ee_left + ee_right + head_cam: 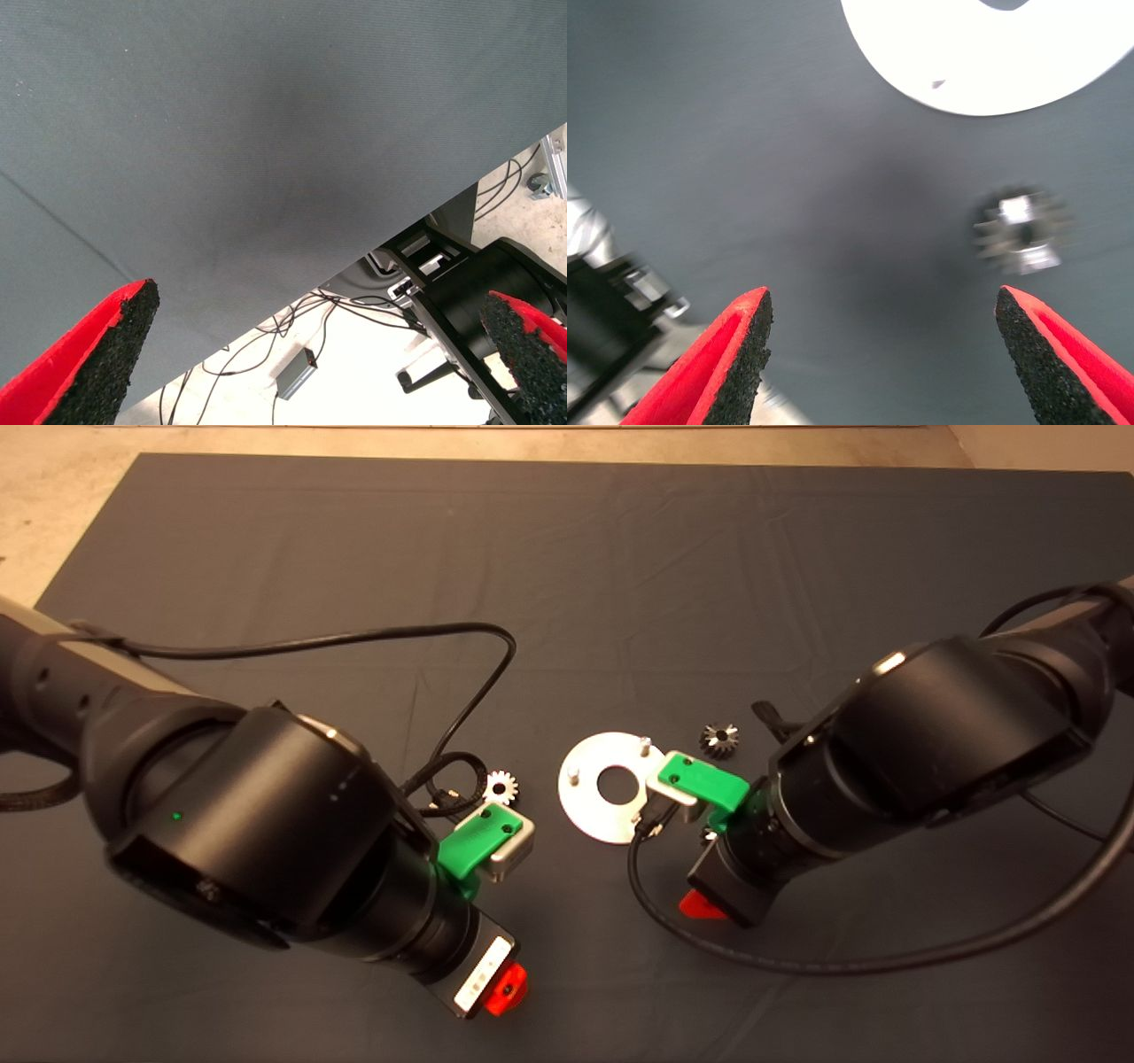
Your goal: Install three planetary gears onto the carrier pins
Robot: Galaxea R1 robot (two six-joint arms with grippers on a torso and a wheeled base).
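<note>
The shiny round disc (595, 815) with a large centre hole lies mid-mat, and three carrier pins (646, 740) (574, 772) stand on it. A silver planetary gear (501, 786) lies left of the disc, and a dark one (719, 740) lies to its right. Another gear (1021, 232) lies on the mat near the disc's edge (992, 62), just ahead of one fingertip (1028, 328) of my right gripper (881, 297). That gripper is open and holds nothing. It hangs at the disc's near right side (704, 905). My left gripper (319, 301) is open and empty, near the mat's front edge (507, 990).
A black cable (461, 766) loops beside the silver gear. Another cable (797, 957) trails from the right arm across the mat. In the left wrist view, the floor beyond the mat edge shows cables and a metal frame (461, 283).
</note>
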